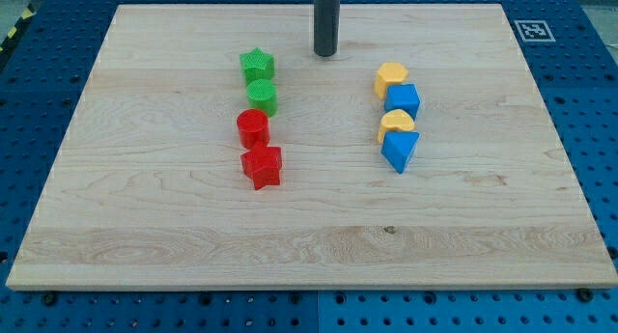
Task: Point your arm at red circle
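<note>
The red circle [253, 127] stands left of the board's middle, in a column of blocks. Above it are a green circle [262, 97] and a green star [257, 65]. Below it, touching or nearly so, is a red star [262, 166]. My tip [325, 54] rests on the board near the view's top centre. It is up and to the right of the red circle, and to the right of the green star, apart from all blocks.
A second column stands right of centre: a yellow block [390, 78], a blue cube [403, 100], another yellow block [396, 121] and a blue triangle-like block [400, 150]. The wooden board [145, 236] lies on a blue pegboard table. A marker tag [532, 30] sits at the top right.
</note>
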You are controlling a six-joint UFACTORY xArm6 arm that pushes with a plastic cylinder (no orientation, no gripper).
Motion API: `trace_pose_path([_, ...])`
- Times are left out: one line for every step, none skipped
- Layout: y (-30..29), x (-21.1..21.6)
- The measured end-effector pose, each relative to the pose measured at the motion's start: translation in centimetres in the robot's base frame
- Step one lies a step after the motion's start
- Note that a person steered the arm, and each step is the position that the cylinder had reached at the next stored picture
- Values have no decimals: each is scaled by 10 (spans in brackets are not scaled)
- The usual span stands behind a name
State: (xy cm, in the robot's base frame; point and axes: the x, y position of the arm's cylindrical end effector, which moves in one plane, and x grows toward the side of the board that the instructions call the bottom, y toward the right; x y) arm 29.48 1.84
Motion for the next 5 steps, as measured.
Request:
trace_pose_path([0, 0])
trace_pose_path([0, 0])
trace_pose_path([0, 0])
trace_pose_path([0, 0])
trace_pose_path([1, 1])
